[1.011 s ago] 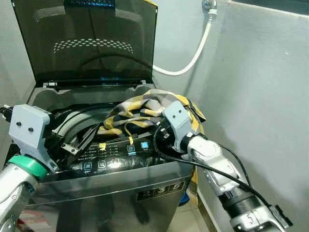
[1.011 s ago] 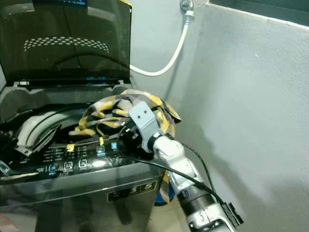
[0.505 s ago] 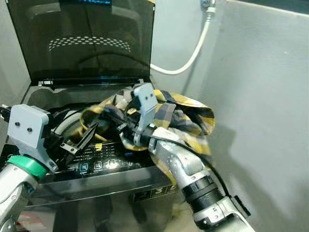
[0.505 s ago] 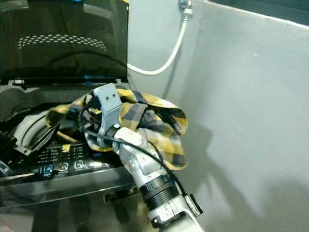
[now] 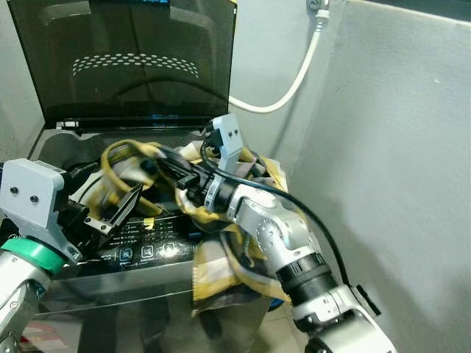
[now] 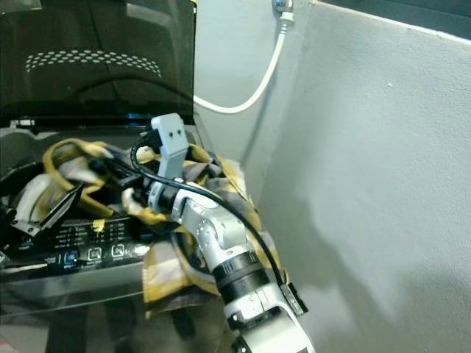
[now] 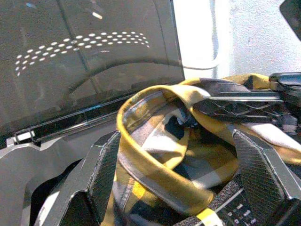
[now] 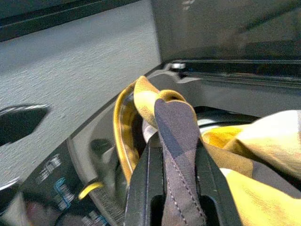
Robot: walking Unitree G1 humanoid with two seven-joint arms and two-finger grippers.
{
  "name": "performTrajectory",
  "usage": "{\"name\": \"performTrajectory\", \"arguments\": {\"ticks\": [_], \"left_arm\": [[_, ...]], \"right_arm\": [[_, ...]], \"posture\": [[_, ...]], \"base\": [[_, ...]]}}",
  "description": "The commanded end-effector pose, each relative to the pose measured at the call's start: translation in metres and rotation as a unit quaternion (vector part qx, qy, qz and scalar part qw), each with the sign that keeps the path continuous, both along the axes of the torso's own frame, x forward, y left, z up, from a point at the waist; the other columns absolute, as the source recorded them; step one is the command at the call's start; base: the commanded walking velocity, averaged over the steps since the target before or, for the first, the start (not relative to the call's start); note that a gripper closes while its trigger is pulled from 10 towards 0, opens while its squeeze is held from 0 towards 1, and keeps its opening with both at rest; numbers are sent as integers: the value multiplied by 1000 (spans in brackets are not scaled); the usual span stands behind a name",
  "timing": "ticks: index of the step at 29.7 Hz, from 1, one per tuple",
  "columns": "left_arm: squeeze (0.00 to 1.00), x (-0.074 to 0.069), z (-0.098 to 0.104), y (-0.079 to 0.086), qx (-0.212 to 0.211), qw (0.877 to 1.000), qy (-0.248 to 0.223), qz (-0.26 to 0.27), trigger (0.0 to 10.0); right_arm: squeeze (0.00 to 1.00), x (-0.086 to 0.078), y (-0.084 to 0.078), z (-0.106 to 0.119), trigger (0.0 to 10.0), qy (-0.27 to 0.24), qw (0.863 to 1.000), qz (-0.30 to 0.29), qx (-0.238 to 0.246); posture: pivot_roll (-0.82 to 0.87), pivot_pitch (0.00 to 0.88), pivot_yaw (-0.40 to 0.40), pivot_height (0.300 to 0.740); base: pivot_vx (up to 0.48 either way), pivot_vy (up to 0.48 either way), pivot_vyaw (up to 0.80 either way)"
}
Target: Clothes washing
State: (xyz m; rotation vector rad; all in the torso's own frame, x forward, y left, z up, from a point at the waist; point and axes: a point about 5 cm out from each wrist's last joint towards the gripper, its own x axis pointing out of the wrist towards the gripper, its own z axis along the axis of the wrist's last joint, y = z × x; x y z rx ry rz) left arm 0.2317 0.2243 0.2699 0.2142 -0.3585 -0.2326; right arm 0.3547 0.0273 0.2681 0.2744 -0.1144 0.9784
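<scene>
A yellow and grey plaid garment (image 5: 221, 268) lies across the open top-loading washing machine (image 5: 81, 283). One end droops over the front panel and a looped yellow edge (image 5: 121, 154) is held up above the tub. My right gripper (image 8: 175, 141) is shut on a grey fold of this garment and reaches left over the tub opening (image 5: 165, 168). At the machine's front left corner, my left gripper (image 5: 121, 209) is open. Its fingers (image 7: 106, 169) stand apart, with the lifted loop (image 7: 155, 141) just beyond them.
The dark tinted lid (image 5: 132, 66) stands upright behind the tub. The lit control panel (image 5: 147, 250) runs along the front edge. A white hose (image 5: 294, 81) hangs on the back wall, and a grey wall (image 5: 397, 184) closes in on the right.
My right gripper has swung left and farther back over the tub, dragging the garment with it. One end of the garment now hangs down the front panel. The left gripper has barely moved.
</scene>
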Motion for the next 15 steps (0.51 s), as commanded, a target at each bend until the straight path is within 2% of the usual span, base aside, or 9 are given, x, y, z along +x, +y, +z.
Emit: {"name": "performTrajectory", "arguments": {"ticks": [1,4,5,6,8,10,11,13,15], "left_arm": [[0,0,-3,-1,8,1000,4,3,10000],[0,0,-3,-1,9,1000,4,4,10000],[0,0,-3,-1,9,1000,4,5,10000],[0,0,-3,-1,10,1000,4,5,10000],[0,0,-3,-1,10,1000,5,6,10000],[0,1,-2,-1,10,1000,5,6,10000],[0,1,-2,-1,10,1000,5,6,10000],[0,1,-3,0,11,1000,4,7,10000],[0,2,-3,0,11,1000,4,8,10000]], "right_arm": [[1000,-11,28,13,10000,14,999,25,44],[1000,-8,24,14,10000,18,999,16,48],[714,-2,18,18,10000,15,998,-9,53],[0,3,12,24,10000,1,998,-32,62],[0,7,6,32,10000,-9,996,-47,77],[0,9,-6,54,10000,-15,987,-31,159],[0,9,-6,54,10000,-15,987,-31,159],[0,16,-32,86,10000,-13,962,-31,272],[0,19,-41,96,10000,-17,954,-39,297]], "posture": [[176,40,-24,740],[176,41,-24,740],[177,41,-24,740],[176,45,-19,740],[177,46,-18,740],[176,46,-17,740],[176,46,-17,740],[174,47,-14,740],[174,47,-14,740]], "base": [[0,0,0],[0,0,0],[0,0,0],[0,0,0],[0,0,0],[0,0,0],[0,0,0],[0,0,0],[0,0,0]]}}
